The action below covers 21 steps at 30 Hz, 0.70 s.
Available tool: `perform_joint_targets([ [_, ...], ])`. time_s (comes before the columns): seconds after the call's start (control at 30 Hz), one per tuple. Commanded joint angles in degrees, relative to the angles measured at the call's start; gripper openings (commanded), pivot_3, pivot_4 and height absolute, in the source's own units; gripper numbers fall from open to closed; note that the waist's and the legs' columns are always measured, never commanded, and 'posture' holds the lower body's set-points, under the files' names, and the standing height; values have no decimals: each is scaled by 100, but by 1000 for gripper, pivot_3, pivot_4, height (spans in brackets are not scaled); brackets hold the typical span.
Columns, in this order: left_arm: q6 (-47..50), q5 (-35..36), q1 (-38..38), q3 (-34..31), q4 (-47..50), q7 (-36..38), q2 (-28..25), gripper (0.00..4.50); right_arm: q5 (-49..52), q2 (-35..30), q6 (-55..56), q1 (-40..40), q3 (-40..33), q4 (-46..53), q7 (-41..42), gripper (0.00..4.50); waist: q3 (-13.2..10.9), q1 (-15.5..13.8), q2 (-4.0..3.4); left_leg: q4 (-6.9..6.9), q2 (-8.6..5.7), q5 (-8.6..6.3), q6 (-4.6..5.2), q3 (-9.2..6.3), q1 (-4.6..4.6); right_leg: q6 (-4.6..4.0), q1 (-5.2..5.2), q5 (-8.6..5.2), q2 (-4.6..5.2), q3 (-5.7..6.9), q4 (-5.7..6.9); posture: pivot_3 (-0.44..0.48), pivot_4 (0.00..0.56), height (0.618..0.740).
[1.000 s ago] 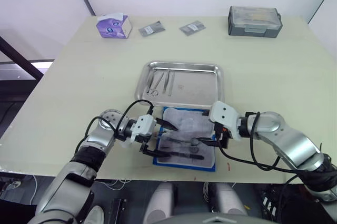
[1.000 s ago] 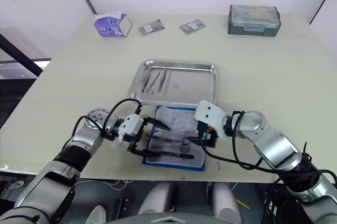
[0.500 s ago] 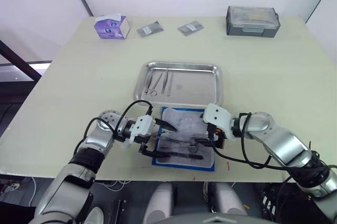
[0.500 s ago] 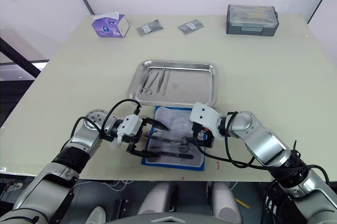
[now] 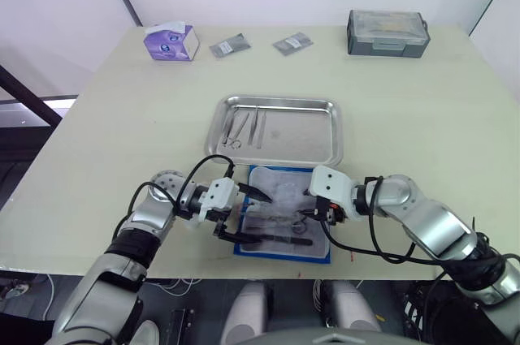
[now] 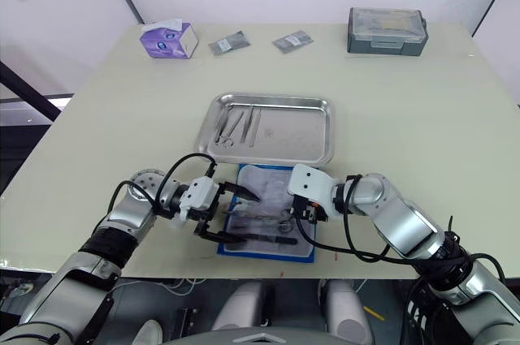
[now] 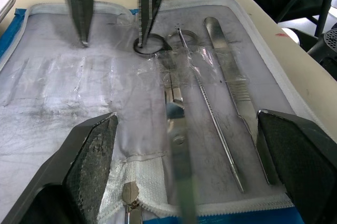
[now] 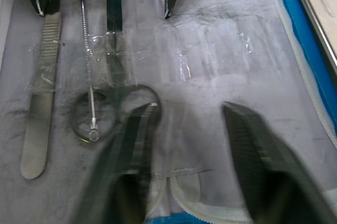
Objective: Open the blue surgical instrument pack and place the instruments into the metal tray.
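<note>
Blue surgical instrument pack (image 5: 283, 213) lies open at the desk's (image 5: 422, 118) near edge, just in front of the metal tray (image 5: 302, 133). Several instruments (image 7: 221, 97) lie on its pale lining (four more (image 5: 246, 127) in the tray). Left tool (image 5: 245, 213), fingers apart, over the pack's left side. Right tool (image 8: 190, 150), fingers apart, over the scissor rings (image 8: 105, 112).

Blue surgical instrument pack (image 5: 284, 235) unzipped, instruments (image 7: 210, 97) inside, metal tray (image 5: 335, 135) beyond
</note>
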<state>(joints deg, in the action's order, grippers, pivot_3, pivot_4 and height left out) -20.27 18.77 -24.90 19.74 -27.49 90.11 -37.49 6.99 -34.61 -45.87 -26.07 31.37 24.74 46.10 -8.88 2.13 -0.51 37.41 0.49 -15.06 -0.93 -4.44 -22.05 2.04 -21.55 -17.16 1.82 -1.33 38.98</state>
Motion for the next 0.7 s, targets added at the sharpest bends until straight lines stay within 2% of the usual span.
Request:
perform_joint_targets([
  [0.03, 176, -369, 236, 255, -194, 239, -35, 4500, -80, -53, 42, 25, 28, 170, 42, 270, 0, 3, 0, 0, 0, 0, 0, 0, 0, 0, 0, 0, 0, 0, 0, 0, 150, 734],
  [0.07, 172, -367, 237, 255, -197, 239, -45, 4500, -80, -55, 41, 29, 29, 183, 46, 38, 0, 3, 0, 0, 0, 0, 0, -1, 0, 0, 0, 0, 0, 0, 0, 0, 150, 734],
  [0.7, 124, -383, 155, 279, -316, 239, -93, 4500, 98, -657, 8, 335, -388, 571, 302, 38, 4, 11, 5, 0, 1, 0, 0, -1, 2, 0, 0, 0, -1, -1, 1, 0, 150, 734],
])
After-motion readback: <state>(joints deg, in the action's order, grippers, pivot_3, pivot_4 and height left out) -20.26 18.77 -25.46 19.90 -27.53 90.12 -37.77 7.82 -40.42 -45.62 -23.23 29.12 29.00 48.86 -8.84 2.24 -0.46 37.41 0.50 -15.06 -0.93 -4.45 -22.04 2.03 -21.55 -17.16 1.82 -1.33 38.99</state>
